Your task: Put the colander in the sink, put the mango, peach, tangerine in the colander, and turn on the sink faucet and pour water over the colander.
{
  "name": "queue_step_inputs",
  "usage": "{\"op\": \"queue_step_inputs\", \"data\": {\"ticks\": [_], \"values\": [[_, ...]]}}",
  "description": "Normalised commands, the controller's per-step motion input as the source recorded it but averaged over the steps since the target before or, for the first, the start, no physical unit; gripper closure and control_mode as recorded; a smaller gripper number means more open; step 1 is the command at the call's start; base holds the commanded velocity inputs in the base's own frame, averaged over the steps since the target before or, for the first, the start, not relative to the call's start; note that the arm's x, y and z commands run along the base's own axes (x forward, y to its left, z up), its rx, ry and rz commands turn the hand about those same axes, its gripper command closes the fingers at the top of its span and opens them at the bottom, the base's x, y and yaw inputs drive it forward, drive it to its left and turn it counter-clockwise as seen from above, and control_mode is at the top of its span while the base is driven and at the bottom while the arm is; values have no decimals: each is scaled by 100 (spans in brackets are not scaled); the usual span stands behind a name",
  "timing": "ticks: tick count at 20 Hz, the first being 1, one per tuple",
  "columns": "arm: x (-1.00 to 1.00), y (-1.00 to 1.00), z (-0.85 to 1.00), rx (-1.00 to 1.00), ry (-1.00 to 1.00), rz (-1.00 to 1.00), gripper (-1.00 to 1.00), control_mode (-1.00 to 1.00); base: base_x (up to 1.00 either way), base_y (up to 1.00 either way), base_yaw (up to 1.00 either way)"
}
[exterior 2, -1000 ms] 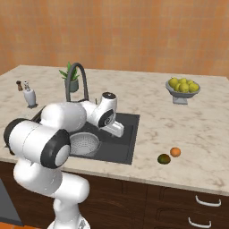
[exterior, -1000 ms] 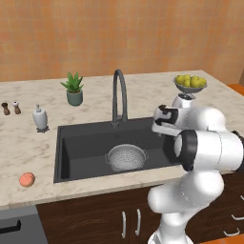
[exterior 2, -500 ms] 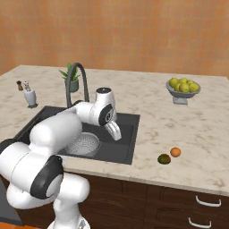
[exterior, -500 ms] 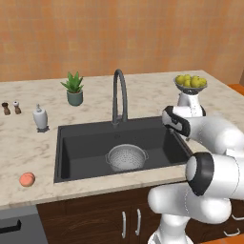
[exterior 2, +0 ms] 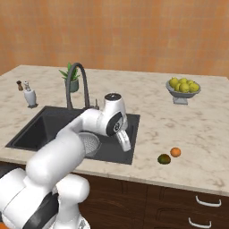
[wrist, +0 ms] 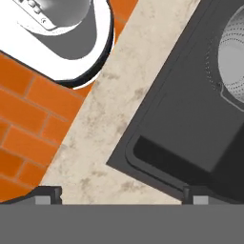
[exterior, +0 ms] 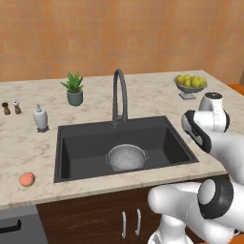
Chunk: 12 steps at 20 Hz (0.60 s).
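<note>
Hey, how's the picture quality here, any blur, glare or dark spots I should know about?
Left base view: even, flat lighting, sharp; the colander reads clearly against the matte black sink. Right base view: softer; mango and tangerine small. Hand view: sharp, no glare.

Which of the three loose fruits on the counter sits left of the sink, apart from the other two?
The peach, pinkish-orange, alone by the front edge left of the sink. The mango and tangerine lie together on its right.

Matte black sink [exterior: 86,147], silver perforated colander [exterior: 126,157], pinkish-orange peach [exterior: 27,179], speckled beige counter [exterior 2: 197,129]
</note>
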Motion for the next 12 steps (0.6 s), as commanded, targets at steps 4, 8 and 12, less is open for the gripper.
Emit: {"op": "queue_step_inputs", "data": {"ticks": [4, 8, 12], "values": [[-38, -65, 0, 0, -10, 3, -100, -100, 0, 0, 0], [-3, -67, -1, 3, 0, 5, -100, -100, 0, 0, 0], [4, -62, -2, 10, -1, 3, -100, -100, 0, 0, 0]]}}
